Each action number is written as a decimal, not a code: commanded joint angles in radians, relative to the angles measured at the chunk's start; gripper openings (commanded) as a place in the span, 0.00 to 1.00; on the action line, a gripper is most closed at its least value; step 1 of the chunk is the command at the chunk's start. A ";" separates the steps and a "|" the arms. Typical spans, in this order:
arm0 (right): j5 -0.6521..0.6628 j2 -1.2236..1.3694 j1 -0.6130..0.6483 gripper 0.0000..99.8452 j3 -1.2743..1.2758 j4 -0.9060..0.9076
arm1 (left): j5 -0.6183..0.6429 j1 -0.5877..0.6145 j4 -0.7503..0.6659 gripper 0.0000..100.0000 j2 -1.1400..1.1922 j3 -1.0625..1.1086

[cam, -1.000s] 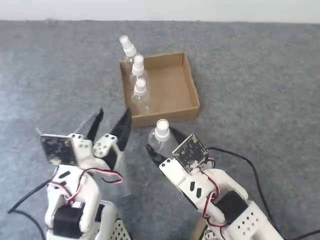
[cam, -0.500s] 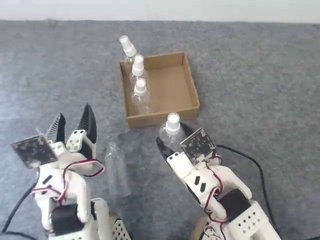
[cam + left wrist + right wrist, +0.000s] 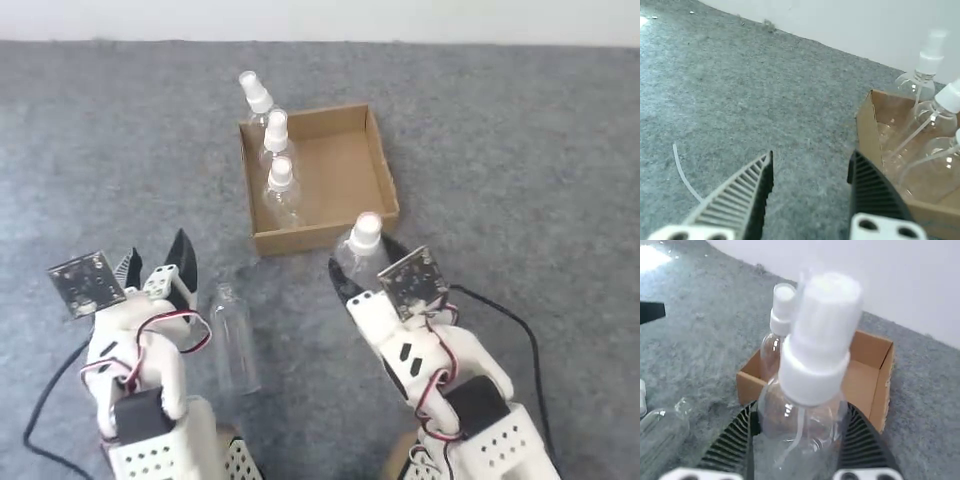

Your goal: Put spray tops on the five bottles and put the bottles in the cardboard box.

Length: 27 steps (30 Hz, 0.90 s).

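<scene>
My right gripper point(image 3: 362, 264) is shut on a clear bottle point(image 3: 358, 252) with a white spray top, held upright just in front of the near wall of the cardboard box point(image 3: 345, 165). The right wrist view shows the same held bottle point(image 3: 807, 390) between that gripper's point(image 3: 797, 440) fingers. Three capped bottles stand along the box's left side: one point(image 3: 281, 190) near, one point(image 3: 273, 133) in the middle, one point(image 3: 256, 96) at the far corner. An uncapped bottle point(image 3: 232, 338) lies on the carpet. To its left, my left gripper point(image 3: 157, 258) is open and holds nothing, as the left wrist view point(image 3: 812, 195) confirms.
Grey carpet covers the table. A thin white tube point(image 3: 682, 172) lies on the carpet near the left gripper. The right half of the box point(image 3: 875, 375) holds nothing. A white wall runs along the carpet's far edge.
My right gripper has carried its capped bottle forward and to the right, up to the box's near wall. My left arm has drawn back to the left, uncovering the lying bottle.
</scene>
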State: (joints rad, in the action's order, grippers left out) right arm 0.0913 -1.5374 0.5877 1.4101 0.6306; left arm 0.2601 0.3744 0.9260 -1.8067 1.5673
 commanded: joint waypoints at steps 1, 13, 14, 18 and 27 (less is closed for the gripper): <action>0.012 -0.019 -0.018 0.05 -0.143 0.001 | -0.009 0.003 -0.103 0.23 -0.015 0.036; 0.051 0.251 -0.021 0.05 -0.446 -0.010 | -0.009 0.005 -0.118 0.23 -0.015 0.047; 0.051 0.292 -0.021 0.05 -0.479 -0.010 | -0.009 0.005 -0.118 0.23 -0.015 0.047; 0.052 0.458 -0.030 0.05 -0.580 -0.054 | -0.009 0.006 -0.117 0.23 -0.015 0.048; 0.048 0.799 -0.114 0.05 -0.684 -0.286 | -0.009 0.008 -0.118 0.23 -0.015 0.058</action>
State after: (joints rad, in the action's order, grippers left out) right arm 0.1297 -0.8654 0.5186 0.8347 0.4327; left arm 0.2601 0.3744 0.8355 -1.8067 1.6379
